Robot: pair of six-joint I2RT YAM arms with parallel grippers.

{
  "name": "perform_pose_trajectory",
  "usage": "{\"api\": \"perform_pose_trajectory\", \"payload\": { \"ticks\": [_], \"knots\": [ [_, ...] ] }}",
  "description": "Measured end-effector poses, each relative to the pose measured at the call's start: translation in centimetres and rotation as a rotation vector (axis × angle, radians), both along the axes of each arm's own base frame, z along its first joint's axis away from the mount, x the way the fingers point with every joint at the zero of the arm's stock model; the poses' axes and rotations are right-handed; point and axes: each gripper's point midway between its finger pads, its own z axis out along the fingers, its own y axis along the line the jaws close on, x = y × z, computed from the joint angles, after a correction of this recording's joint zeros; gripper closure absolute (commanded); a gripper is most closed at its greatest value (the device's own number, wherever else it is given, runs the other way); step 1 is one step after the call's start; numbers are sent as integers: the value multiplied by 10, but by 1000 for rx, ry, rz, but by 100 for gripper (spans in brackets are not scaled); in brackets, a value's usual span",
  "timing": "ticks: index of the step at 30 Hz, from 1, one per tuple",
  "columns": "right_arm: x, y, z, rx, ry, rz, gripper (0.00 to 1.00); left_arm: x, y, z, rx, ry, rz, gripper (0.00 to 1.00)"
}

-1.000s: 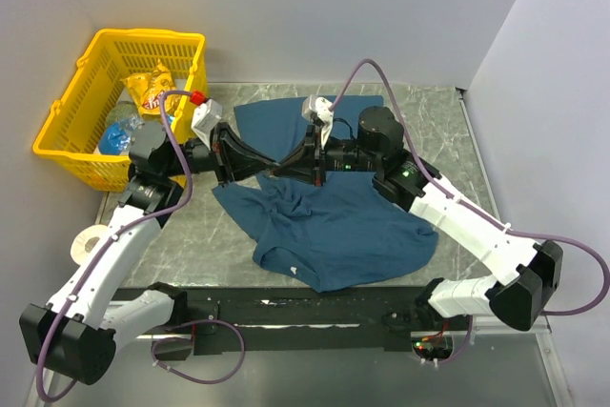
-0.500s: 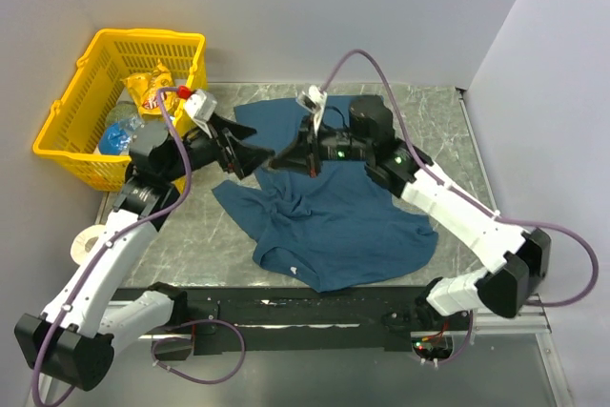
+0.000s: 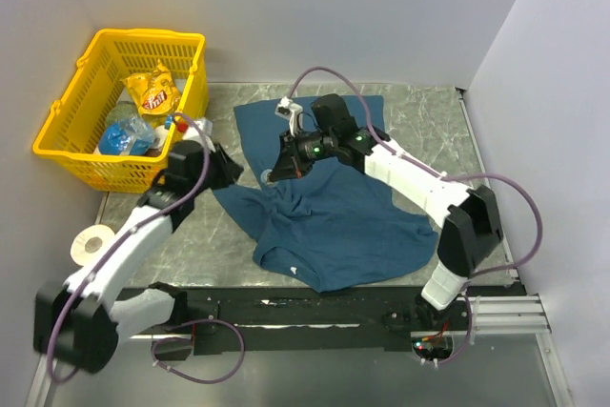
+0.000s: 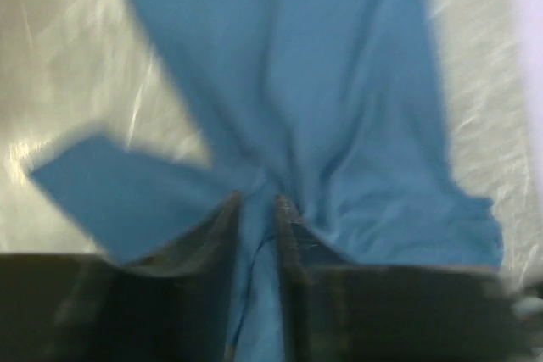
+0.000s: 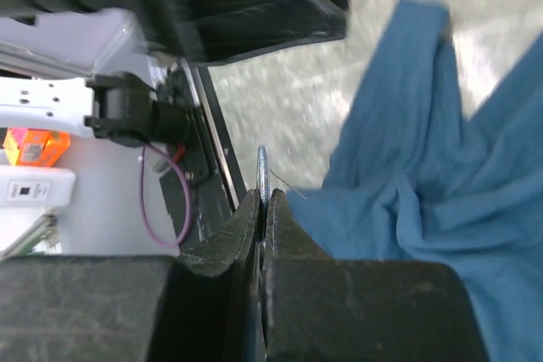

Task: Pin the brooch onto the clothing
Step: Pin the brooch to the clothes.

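tape roll (image 3: 92,243): white ring at the left edge of the top view, on the grey table (image 3: 191,235), close beside the left arm (image 3: 133,235).

right arm (image 3: 419,183): reaches from the lower right of the top view up to the middle.

clothing (image 3: 343,221): dark blue T-shirt, crumpled, spread over the middle of the table. Fills most of the left wrist view. Sits at the right side of the right wrist view.

left gripper (image 4: 254,209): left of the middle in the top view, at the left edge of the clothing. Fingers (image 4: 222,243) a little apart, with blue cloth showing in the thin gap. Blurry picture, so cannot tell if any cloth is pinched.

right gripper (image 5: 261,205): just right of the left gripper in the top view, over the upper left part of the clothing. Fingers pressed together, clamped on the brooch.

brooch (image 5: 261,165): tiny silver disc, seen from its thin edge. Sticks out past the tips of the right gripper, in the middle of the right wrist view, just left of the blue cloth. Cannot tell if it touches the cloth.

basket (image 3: 76,164): yellow, in the upper left of the top view, close to the clothing, with a narrow strip of table between them.

snack bag (image 3: 152,92): orange and yellow, inside the basket near its far side.

bottle (image 3: 124,131): clear plastic, lying inside the basket below the snack bag.
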Motion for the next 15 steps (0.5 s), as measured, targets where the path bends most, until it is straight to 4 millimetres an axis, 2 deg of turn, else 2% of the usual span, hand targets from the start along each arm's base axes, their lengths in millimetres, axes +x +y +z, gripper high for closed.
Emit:
{"api": "perform_pose_trajectory", "payload": {
  "ticks": [2, 4, 6, 9, 15],
  "knots": [
    [4, -1, -16, -38, 55, -8, 100, -3, 0, -53, 32, 161, 8, 99],
    [10, 0, -29, -77, 109, -22, 100, -9, 0, -92, 55, 288, 14, 99],
    [17, 1, -38, -110, 150, -34, 100, -15, 1, -121, 86, 385, 15, 99],
    [25, 3, -48, -146, 201, -47, 100, -25, 3, -144, 130, 469, 16, 99],
    [30, 5, -62, -206, 294, -60, 100, -29, 4, -162, 217, 540, 22, 99]
  ]
}}
